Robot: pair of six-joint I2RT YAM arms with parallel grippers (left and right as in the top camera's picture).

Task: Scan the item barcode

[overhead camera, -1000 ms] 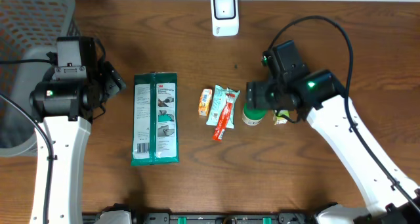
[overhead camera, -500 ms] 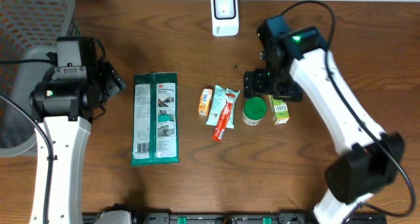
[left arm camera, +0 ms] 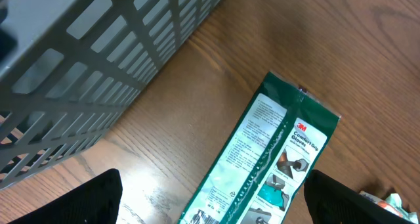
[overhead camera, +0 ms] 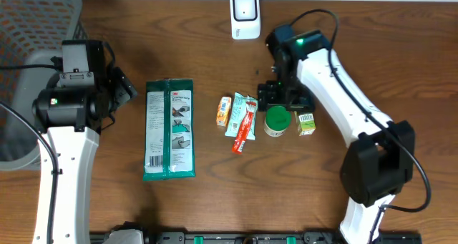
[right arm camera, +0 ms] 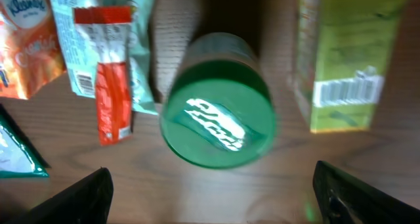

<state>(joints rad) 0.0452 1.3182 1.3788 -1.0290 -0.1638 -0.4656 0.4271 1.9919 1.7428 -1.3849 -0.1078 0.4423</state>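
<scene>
Right wrist view blurred; glare on lid (right arm camera: 217,120).

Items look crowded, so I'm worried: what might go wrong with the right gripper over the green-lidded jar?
On descent, the open right gripper may knock the green carton or red-and-teal packet close beside the green-lidded jar. Round and glossy-topped, it might slip from a two-finger grip.
</scene>
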